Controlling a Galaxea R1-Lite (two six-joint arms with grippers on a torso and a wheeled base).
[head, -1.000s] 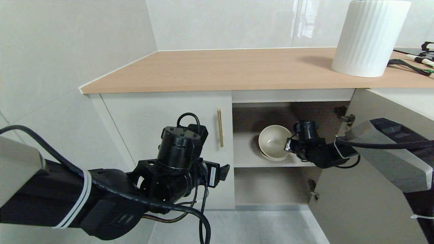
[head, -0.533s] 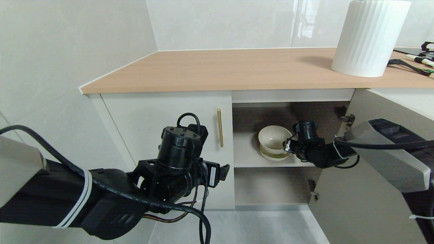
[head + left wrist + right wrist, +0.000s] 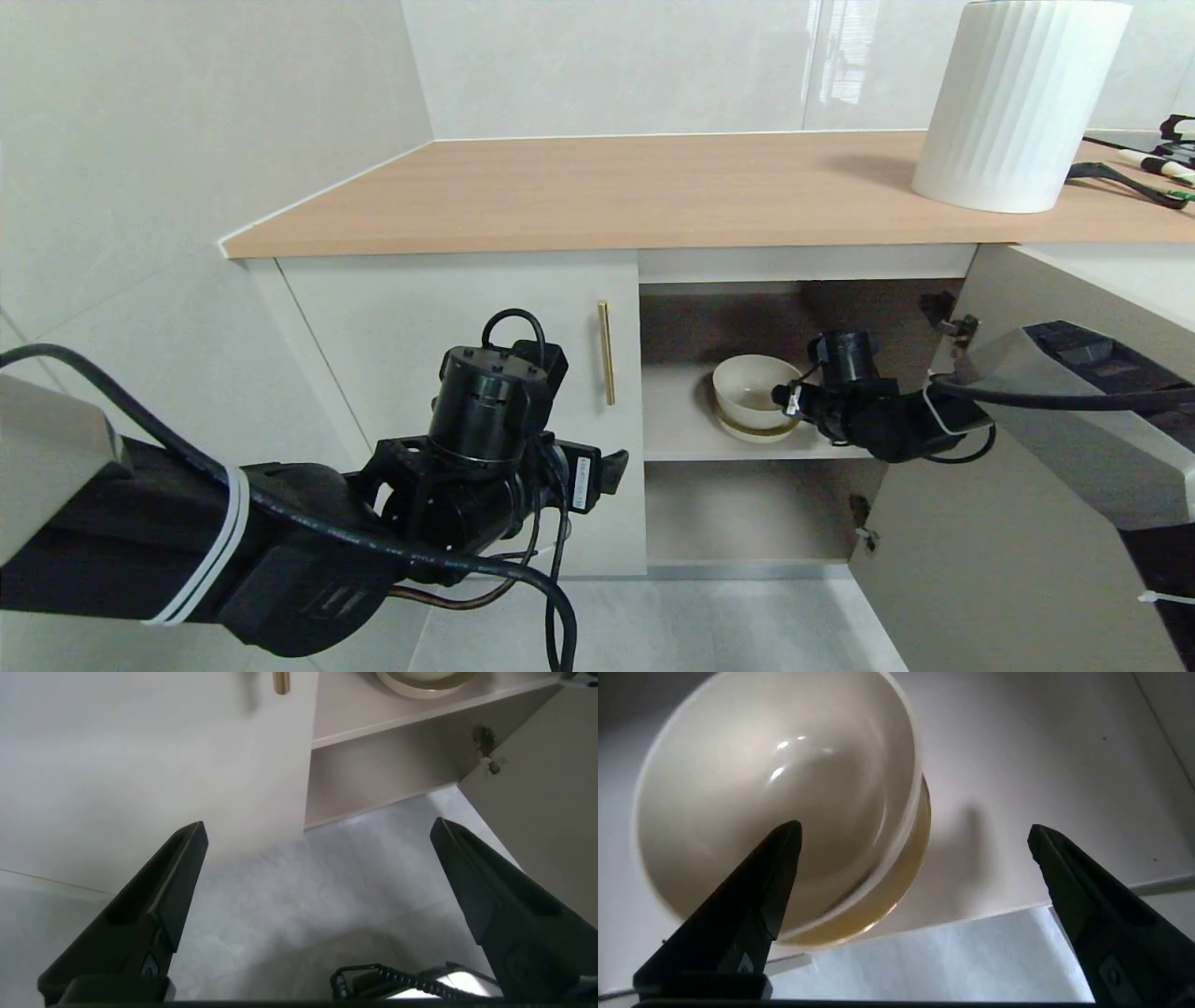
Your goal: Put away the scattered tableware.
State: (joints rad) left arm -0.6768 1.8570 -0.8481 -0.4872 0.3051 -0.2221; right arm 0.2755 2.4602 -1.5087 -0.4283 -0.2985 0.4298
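Note:
A cream bowl point(image 3: 752, 399) point(image 3: 785, 793) stands upright on the middle shelf point(image 3: 677, 420) of the open cabinet, nested in a yellow-rimmed dish point(image 3: 752, 431) point(image 3: 901, 873). My right gripper point(image 3: 786, 399) point(image 3: 912, 829) is at the bowl's right rim, open, with its fingers spread wide on either side of that rim. My left gripper point(image 3: 602, 471) point(image 3: 318, 829) hangs open in front of the closed left door, above the grey floor, holding nothing.
A tall white ribbed container point(image 3: 1018, 103) stands on the wooden counter point(image 3: 607, 191), with utensils point(image 3: 1148, 173) at the far right. The right cabinet door point(image 3: 1008, 504) is swung open. The left door has a gold handle point(image 3: 604, 353) point(image 3: 280, 681). The bottom shelf point(image 3: 747, 509) is bare.
The bowl was tilted toward me a second ago; it has turned upright and settled down into the dish. The right gripper stayed at its rim. The left arm barely shifted.

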